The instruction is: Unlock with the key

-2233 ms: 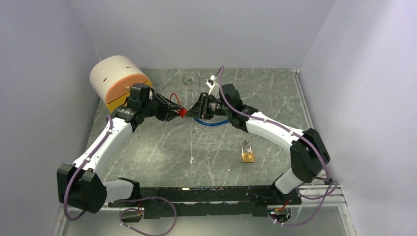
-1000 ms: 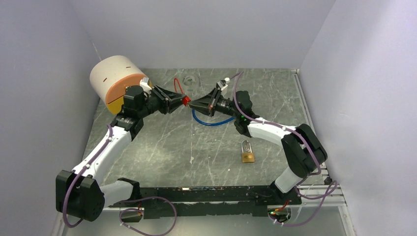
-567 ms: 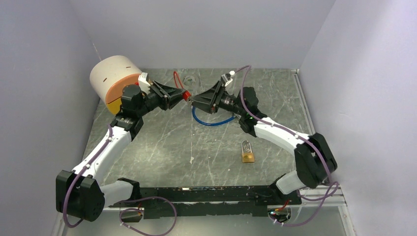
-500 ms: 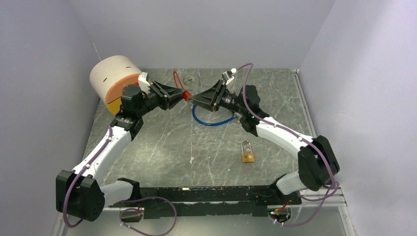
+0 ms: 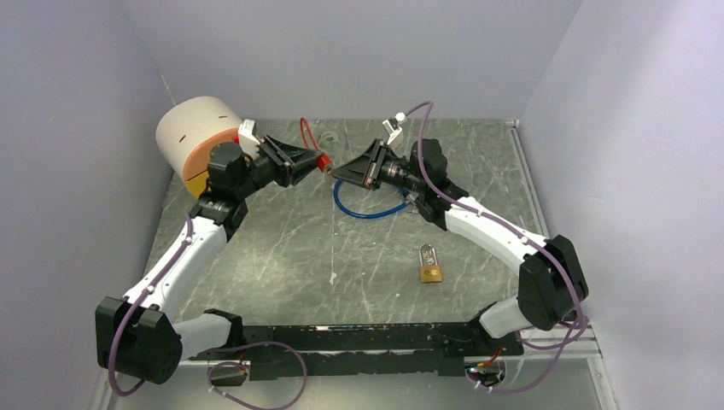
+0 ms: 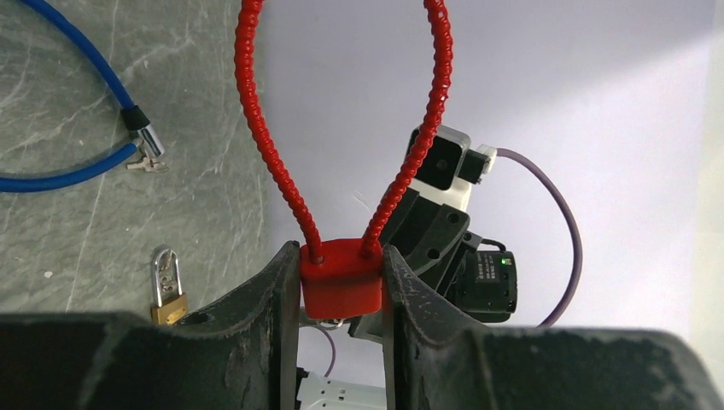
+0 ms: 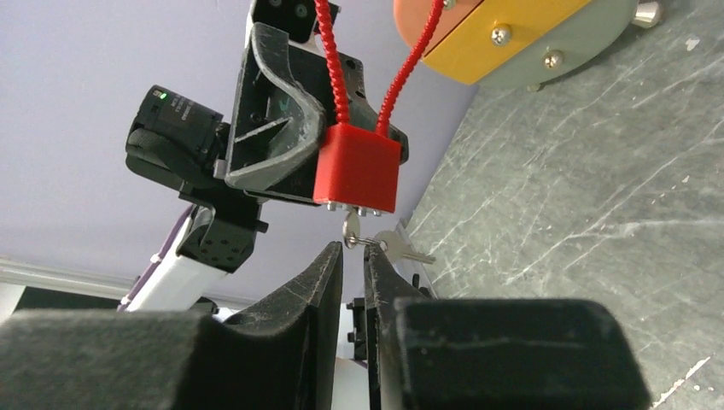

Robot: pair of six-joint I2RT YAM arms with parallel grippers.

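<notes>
Far left, a cream-and-orange drum [image 5: 196,137] stands on the table [image 5: 282,248]. Just right of it the left gripper [image 6: 341,256] is up off the table, jaws clamped on the body of the red lock [image 6: 341,286], its cable loop arching out past the fingers. A key [image 7: 351,227] sits at the lock's bottom face (a second one dangles from its ring). From the right comes the right gripper [image 7: 353,254], jaws drawn to a thin slit right at the key. Whether they pinch it, I cannot tell. A blue cable [image 6: 60,177] lies on the table under it. Near right, well apart, lies a brass lock [image 5: 431,272].
</notes>
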